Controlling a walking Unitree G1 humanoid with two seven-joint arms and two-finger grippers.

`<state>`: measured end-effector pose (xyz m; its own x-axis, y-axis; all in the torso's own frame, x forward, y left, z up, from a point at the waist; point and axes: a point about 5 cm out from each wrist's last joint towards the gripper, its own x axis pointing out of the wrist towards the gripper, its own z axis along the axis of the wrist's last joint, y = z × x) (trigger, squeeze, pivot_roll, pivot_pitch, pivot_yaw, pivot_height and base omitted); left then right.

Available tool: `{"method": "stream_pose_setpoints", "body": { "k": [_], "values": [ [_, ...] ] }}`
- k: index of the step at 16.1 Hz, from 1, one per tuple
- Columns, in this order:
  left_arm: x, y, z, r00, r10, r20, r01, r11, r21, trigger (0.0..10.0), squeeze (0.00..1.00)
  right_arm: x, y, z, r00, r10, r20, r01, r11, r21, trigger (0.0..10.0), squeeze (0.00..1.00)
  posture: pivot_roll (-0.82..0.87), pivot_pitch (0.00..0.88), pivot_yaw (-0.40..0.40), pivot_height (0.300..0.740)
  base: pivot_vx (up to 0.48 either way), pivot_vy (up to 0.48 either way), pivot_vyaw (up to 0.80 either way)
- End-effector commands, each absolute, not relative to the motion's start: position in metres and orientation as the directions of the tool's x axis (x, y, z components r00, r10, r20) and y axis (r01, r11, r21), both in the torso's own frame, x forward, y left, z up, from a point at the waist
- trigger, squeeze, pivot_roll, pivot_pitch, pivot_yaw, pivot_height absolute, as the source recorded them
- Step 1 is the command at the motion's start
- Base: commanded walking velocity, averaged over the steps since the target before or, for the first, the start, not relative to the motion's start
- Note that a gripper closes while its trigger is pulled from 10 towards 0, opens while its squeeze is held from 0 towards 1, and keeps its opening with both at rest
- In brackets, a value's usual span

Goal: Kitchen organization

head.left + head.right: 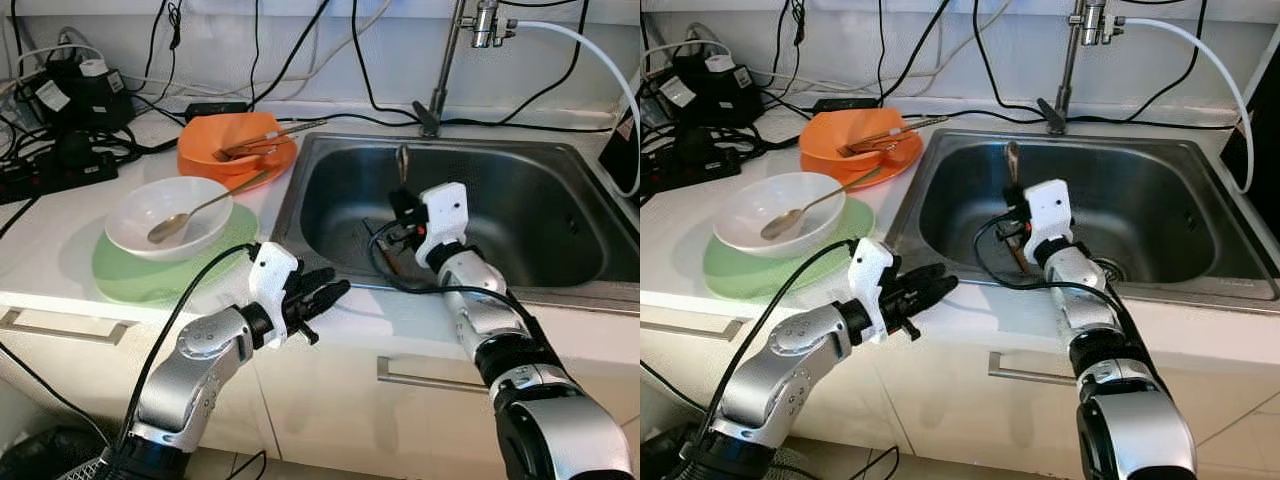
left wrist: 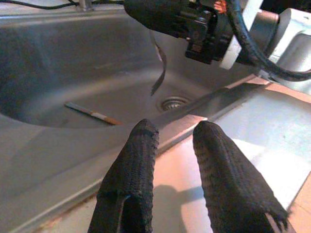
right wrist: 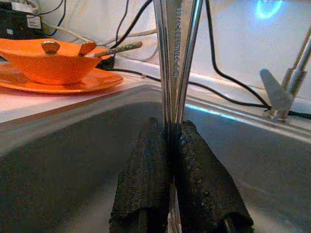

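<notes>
My right gripper (image 1: 402,203) hangs over the steel sink (image 1: 520,215), shut on the handle of a metal utensil (image 1: 402,163) that stands upright above it. In the right wrist view the fingertips (image 3: 150,145) pinch the engraved handle (image 3: 176,58). My left gripper (image 1: 328,293) hovers open over the counter's front edge, just left of the sink, with nothing between its fingers (image 2: 141,145). An orange bowl (image 1: 232,138) on an orange plate holds several utensils. A white bowl (image 1: 170,215) with a spoon (image 1: 195,212) in it rests on a green plate (image 1: 140,272).
A thin brown-tipped stick (image 1: 386,260) lies on the sink floor near the drain (image 2: 173,103). The faucet (image 1: 443,70) rises behind the sink with a white hose (image 1: 600,60). Black cables and power strips (image 1: 60,150) crowd the back left of the counter.
</notes>
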<state>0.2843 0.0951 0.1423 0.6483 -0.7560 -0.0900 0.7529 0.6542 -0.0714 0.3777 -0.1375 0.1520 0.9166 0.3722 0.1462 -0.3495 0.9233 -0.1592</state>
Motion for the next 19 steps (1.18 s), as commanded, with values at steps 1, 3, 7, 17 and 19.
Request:
{"method": "stream_pose_setpoints", "body": {
  "k": [1, 3, 7, 17, 19],
  "values": [
    [0.281, 0.093, 0.145, 0.628, -0.773, -0.087, 0.771, 0.634, -0.061, 10.0, 0.00, 0.380, -0.130, 0.158, 0.903, 0.395, 0.167, -0.368, 0.914, -0.171, 10.0, 0.00, 0.12, 0.000, 0.059, 0.740, 0.000, 0.000, 0.00],
    [0.280, 0.091, 0.145, 0.623, -0.777, -0.086, 0.775, 0.629, -0.060, 10.0, 0.00, 0.379, -0.127, 0.156, 0.899, 0.407, 0.161, -0.381, 0.909, -0.170, 10.0, 0.00, 0.12, 0.000, 0.058, 0.740, 0.000, 0.000, 0.00],
    [0.279, 0.088, 0.145, 0.613, -0.786, -0.082, 0.783, 0.618, -0.068, 10.0, 0.00, 0.378, -0.123, 0.153, 0.895, 0.420, 0.148, -0.396, 0.903, -0.166, 10.0, 0.14, 0.12, 0.000, 0.055, 0.740, 0.000, 0.000, 0.00],
    [0.277, 0.086, 0.145, 0.617, -0.784, -0.074, 0.780, 0.621, -0.077, 10.0, 0.00, 0.376, -0.121, 0.148, 0.890, 0.436, 0.135, -0.413, 0.895, -0.171, 10.0, 0.22, 0.12, 0.000, 0.046, 0.740, 0.000, 0.000, 0.00],
    [0.277, 0.086, 0.146, 0.619, -0.782, -0.073, 0.778, 0.624, -0.075, 10.0, 0.00, 0.377, -0.121, 0.149, 0.890, 0.436, 0.135, -0.413, 0.895, -0.172, 10.0, 0.20, 0.12, 0.000, 0.044, 0.740, 0.000, 0.000, 0.00]
  ]
}}
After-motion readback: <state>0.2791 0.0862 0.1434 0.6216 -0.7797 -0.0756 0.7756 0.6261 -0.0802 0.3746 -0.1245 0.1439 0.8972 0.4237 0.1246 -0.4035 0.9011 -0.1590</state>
